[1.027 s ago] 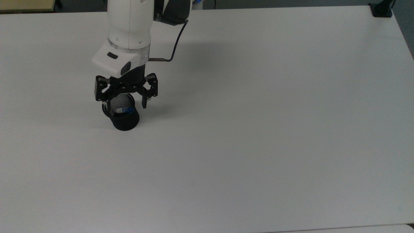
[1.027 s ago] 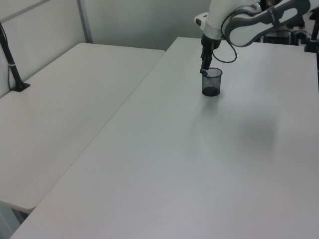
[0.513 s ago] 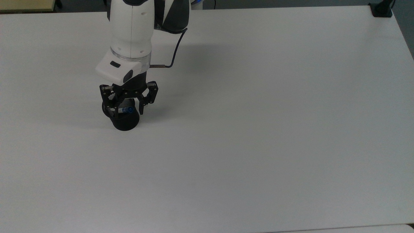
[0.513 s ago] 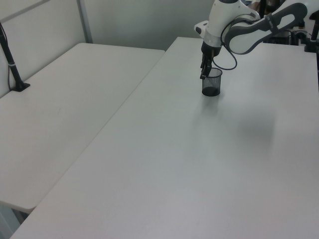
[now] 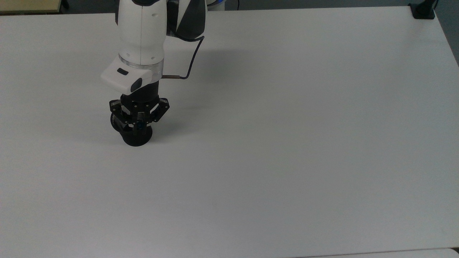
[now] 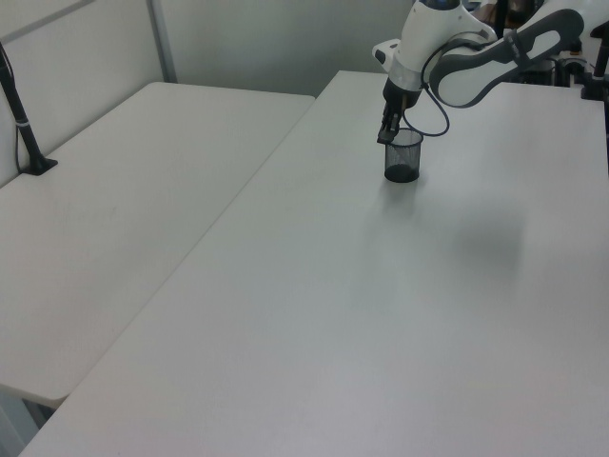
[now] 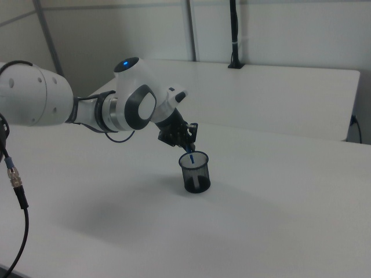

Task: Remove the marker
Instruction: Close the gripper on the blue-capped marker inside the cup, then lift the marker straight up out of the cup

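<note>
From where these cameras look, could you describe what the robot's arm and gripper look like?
The arm has rounded white shells with dark grey joint sections and a small blue light on one joint. A thin dark cable loops from the wrist. The gripper is black, with a skeletal linkage frame under a white wrist block.

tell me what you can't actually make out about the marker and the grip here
- Marker: right view gives just a blue tip above the mesh cup; the barrel's depth inside is blurred by the mesh.
- Gripper: top view puts the fingers drawn together at the marker's top, but actual contact is too small to confirm.
- Left view: the marker is too small to pick out at the cup.
</note>
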